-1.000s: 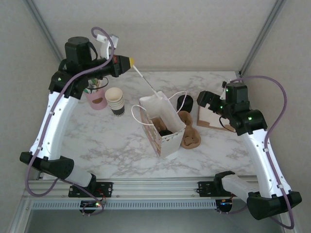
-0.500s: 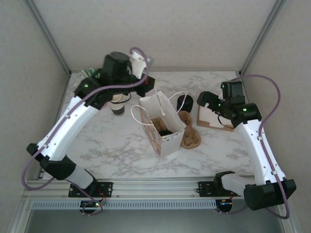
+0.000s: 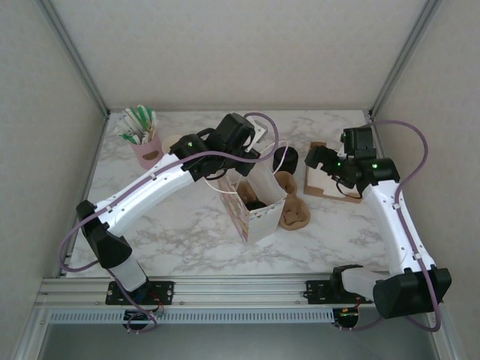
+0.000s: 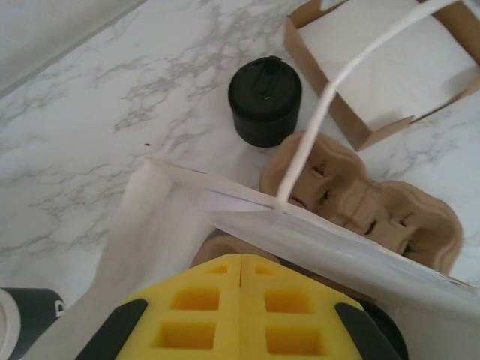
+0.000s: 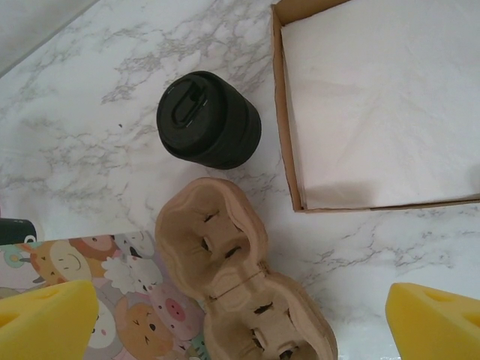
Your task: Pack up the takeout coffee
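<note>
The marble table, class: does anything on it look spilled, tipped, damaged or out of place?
Nothing is spilled or tipped. The paper bag stands upright, though in the left wrist view its top edge looks bent inward beside the left gripper. The black lidded cup behind it stands upright; the pulp carrier lies flat.

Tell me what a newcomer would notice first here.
A white paper bag stands open mid-table, the left claw shut just over its mouth. Behind it a black lidded cup stands on the marble beside a brown pulp cup carrier, with the right claw wide open above them.
</note>
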You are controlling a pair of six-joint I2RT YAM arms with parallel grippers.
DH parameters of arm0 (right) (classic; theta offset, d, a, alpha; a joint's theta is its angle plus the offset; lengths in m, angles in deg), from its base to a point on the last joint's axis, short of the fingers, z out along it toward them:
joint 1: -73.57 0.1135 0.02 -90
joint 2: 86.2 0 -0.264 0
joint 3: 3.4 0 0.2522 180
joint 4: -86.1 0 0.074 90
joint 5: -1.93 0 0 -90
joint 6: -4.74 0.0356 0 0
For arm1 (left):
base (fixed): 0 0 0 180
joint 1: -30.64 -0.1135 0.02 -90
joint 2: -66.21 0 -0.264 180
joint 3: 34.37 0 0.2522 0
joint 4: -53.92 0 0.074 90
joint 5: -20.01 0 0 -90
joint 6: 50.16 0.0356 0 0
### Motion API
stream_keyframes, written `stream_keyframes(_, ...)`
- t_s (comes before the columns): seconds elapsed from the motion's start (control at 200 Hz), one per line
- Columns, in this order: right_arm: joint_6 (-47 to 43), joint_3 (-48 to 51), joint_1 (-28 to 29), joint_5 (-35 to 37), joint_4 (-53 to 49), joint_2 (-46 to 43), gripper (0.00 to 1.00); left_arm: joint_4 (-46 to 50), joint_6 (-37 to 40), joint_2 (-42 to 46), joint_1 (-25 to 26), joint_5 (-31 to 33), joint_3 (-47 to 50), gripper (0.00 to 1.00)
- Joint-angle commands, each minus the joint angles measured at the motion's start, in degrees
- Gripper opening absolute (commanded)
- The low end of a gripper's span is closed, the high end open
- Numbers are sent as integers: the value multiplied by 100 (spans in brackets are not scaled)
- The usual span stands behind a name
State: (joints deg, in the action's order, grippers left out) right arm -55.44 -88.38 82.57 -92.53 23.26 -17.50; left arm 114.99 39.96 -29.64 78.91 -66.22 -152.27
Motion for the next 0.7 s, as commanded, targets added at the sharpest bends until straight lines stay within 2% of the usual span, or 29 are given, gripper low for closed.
stream_keyframes(0.0, -55, 67, -60, -123, 4, 164, 99, 58, 50, -12, -25, 360, 77, 14)
stream_keyframes(0.065, -98, 78, -97, -104, -1, 236, 99, 67, 16, -69, -53, 290, 87, 27)
stream_keyframes(0.28, -214, 118, -314, -130, 3, 415, 99, -417, -211, 228, -317, -119, -95, 59)
stream_keyframes(0.411, -300, 60, -354, -67, -23, 599, 99, -992, -613, 614, -832, -792, 87, 78)
stream_keyframes(0.546, -397, -49, -420, 58, -80, 919, 99, -1748, -1211, 1095, -1500, -1442, 800, 97)
stream_keyframes(0.696, -495, -279, -513, 129, -164, 1351, 94, -2469, -1907, 1630, -2218, -1930, 1807, 100)
